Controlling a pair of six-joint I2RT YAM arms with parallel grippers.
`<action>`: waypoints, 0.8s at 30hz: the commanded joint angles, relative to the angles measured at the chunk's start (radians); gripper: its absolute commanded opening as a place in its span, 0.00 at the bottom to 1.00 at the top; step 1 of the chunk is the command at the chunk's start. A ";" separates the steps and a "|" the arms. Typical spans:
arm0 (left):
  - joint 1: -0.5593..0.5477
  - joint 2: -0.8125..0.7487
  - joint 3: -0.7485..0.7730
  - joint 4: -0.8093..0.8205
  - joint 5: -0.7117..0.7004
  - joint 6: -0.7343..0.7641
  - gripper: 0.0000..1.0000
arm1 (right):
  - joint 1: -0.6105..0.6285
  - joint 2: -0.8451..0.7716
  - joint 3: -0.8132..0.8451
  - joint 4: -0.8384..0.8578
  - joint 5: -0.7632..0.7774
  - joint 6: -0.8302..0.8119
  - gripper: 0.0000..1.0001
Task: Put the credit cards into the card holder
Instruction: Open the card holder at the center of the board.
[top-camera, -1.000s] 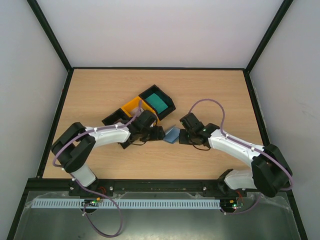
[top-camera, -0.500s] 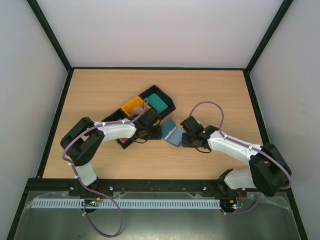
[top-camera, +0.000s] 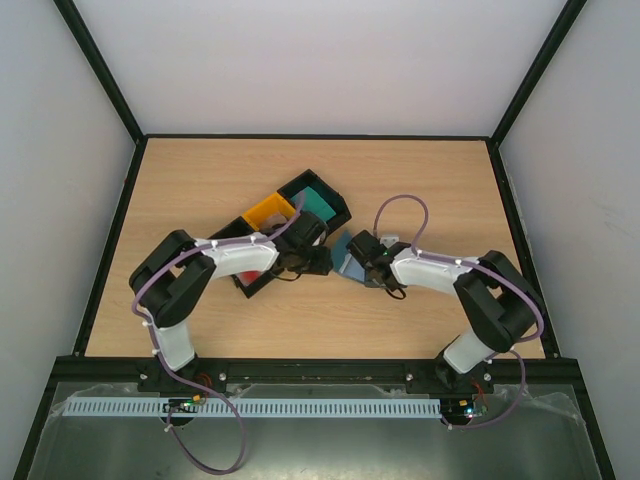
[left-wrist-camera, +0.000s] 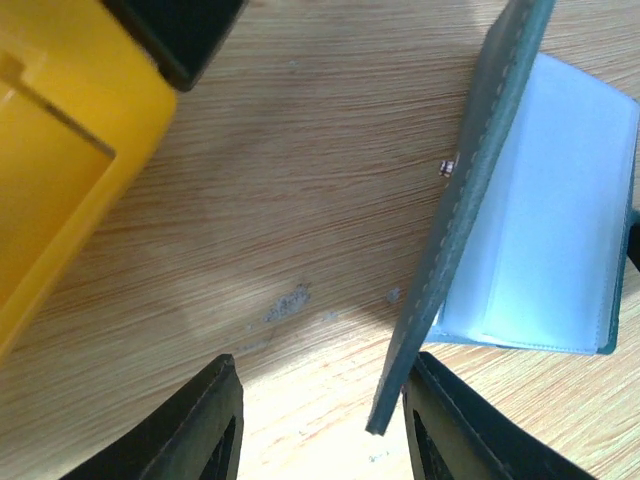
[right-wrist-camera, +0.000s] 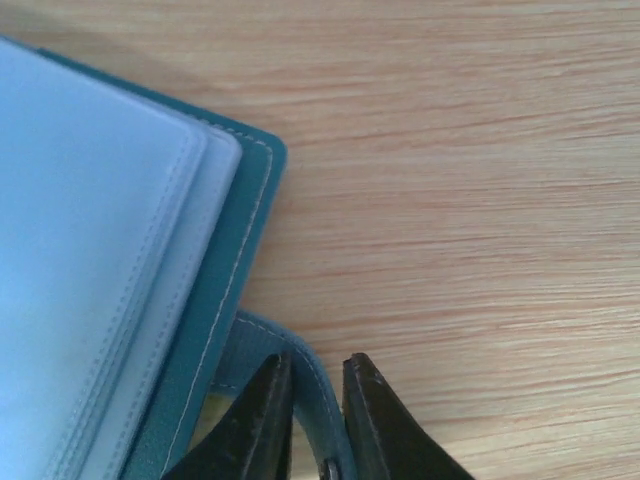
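- Since the card holder lies opened on the surface between the two arms, near the black tray, it can be reached from both sides.
- One cover is stood nearly upright between the spread fingers of the left pincer, and no pinch is seen.
- The right pincer is almost pressed together about the snap tab; whether the tab is gripped cannot be told.
- The holder is judged light and floppy at the fold, with slippery clear sleeves; the stitched cover edge is best taken.
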 joint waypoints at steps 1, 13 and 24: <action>0.007 0.018 0.047 -0.008 0.009 0.051 0.47 | -0.005 0.030 0.049 -0.042 0.146 0.031 0.21; 0.036 0.081 0.145 0.001 0.080 0.073 0.43 | -0.022 -0.045 0.184 -0.046 0.115 0.005 0.40; 0.046 0.083 0.146 0.002 0.117 0.019 0.04 | -0.050 0.014 0.190 0.145 -0.218 0.053 0.37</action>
